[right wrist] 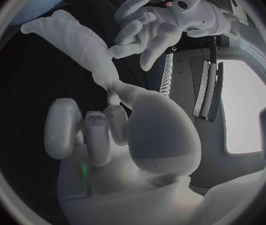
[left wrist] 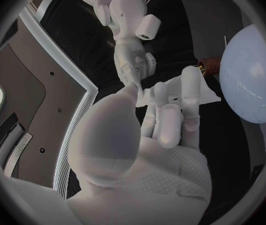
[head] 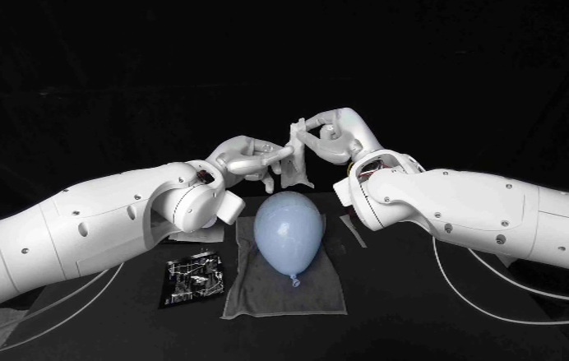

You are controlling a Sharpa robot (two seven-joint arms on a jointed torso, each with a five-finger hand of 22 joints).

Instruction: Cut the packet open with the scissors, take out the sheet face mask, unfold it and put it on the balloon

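Note:
A pale blue balloon (head: 289,231) lies on a grey towel (head: 284,295) in the middle of the table. Above its far end, the white sheet mask (head: 298,168) hangs folded between my two hands. My right hand (head: 330,136) pinches the mask's top edge. My left hand (head: 254,159) reaches for it lower down from the side. In the left wrist view the left fingers (left wrist: 170,116) are at the mask (left wrist: 203,97), with the right hand (left wrist: 135,63) just beyond and the balloon (left wrist: 253,80) to one side. The right wrist view shows the left hand (right wrist: 147,31) facing my right hand (right wrist: 101,130).
A shiny black foil packet sits beside the towel's left edge, under my left arm. A thin pale strip (head: 352,231) lies on the table right of the towel. My forearms flank the balloon on both sides.

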